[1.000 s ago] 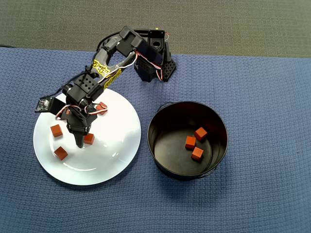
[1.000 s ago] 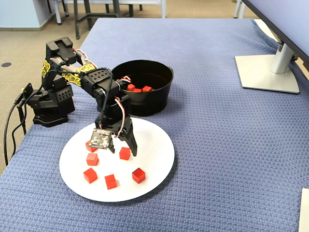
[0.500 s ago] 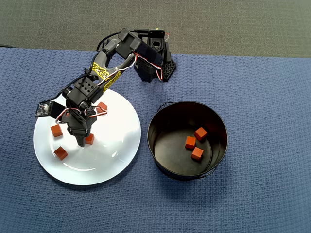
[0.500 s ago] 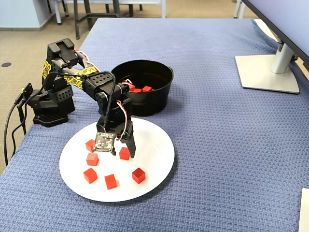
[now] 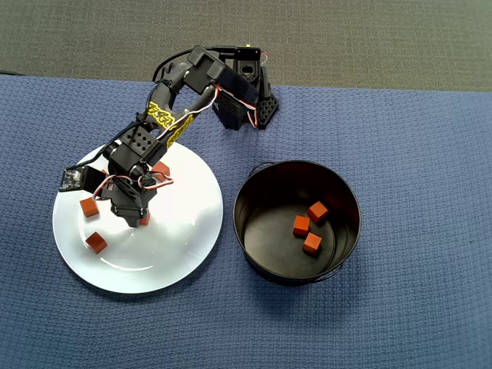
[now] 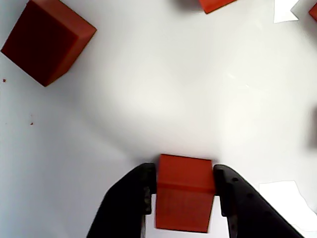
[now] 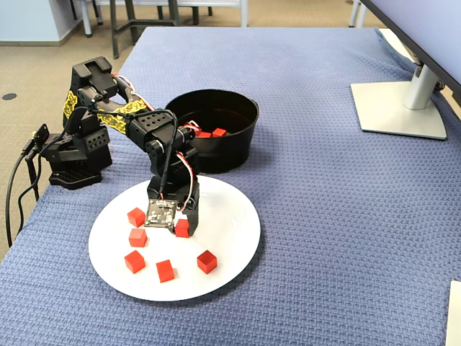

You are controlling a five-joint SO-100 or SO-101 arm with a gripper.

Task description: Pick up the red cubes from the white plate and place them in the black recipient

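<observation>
I see the arm bent down over the white plate (image 7: 230,238). My gripper (image 6: 183,191) pinches one red cube (image 6: 184,198) between both fingers.

Overhead, front oblique, close wrist.

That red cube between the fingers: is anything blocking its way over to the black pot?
Nothing visible does. The red cube sits between the fingers on the white plate; bare plate and cloth lie before the open black pot.
</observation>
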